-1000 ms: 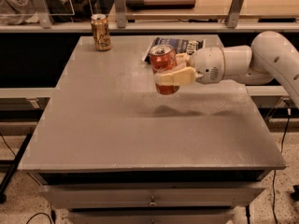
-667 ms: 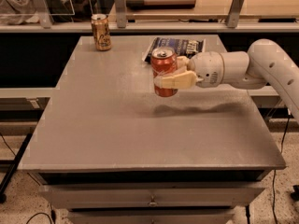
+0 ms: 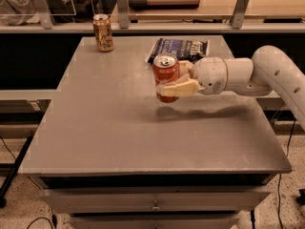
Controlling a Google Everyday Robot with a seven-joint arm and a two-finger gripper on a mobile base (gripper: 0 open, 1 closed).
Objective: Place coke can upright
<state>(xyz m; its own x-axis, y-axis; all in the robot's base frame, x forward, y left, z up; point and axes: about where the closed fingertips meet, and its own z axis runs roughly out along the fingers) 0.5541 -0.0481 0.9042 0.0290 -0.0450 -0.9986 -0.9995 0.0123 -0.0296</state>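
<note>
The red coke can (image 3: 166, 71) with a silver top stands upright in my gripper (image 3: 176, 81), held slightly above the grey table (image 3: 119, 128) near its middle, toward the back right. My gripper is shut on the can; a cream finger (image 3: 180, 88) wraps across its lower front. My white arm reaches in from the right edge of the view.
A gold-brown can (image 3: 103, 33) stands upright at the table's back left corner. A dark blue snack bag (image 3: 183, 48) lies flat at the back, just behind the held can. A shelf rail with posts runs behind the table.
The can and my gripper stay at about the same spot above the table, perhaps slightly lower. The arm's elbow has shifted a little.
</note>
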